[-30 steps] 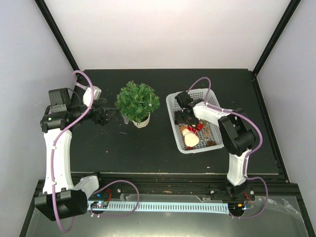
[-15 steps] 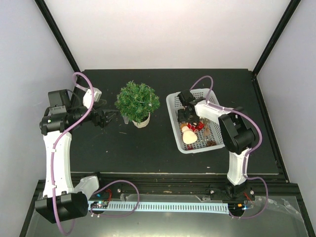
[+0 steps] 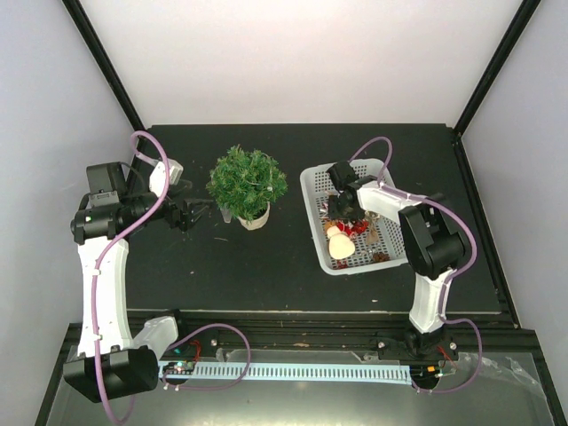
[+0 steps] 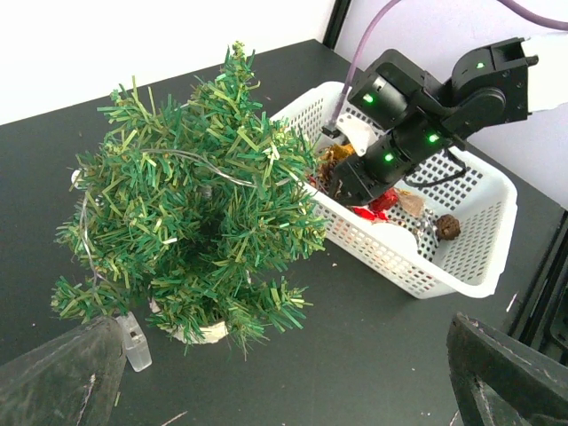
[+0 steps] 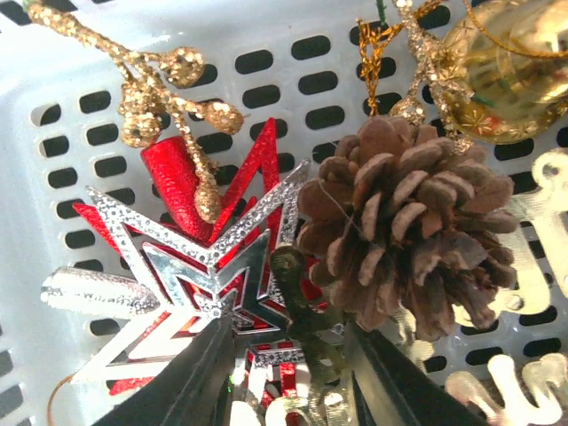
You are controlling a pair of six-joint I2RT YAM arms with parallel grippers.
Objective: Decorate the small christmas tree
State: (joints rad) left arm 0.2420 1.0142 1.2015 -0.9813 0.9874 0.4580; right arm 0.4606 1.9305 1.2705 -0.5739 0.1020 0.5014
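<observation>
Half guessing, treating the small christmas tree [image 3: 248,182], standing between the wide-open, empty left gripper [image 3: 199,211] and the white basket [image 3: 311,200], as light and tippy, so steadying by the pot [image 3: 254,219], with the right gripper [image 5: 293,373] down in the basket, closing around the star [image 5: 204,266].

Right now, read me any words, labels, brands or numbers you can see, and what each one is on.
None can be read.
The silver glitter piece in the white basket may be lettering, but the frame edge cuts it off, so it is unreadable.
There is nothing legible on the small christmas tree either.
</observation>
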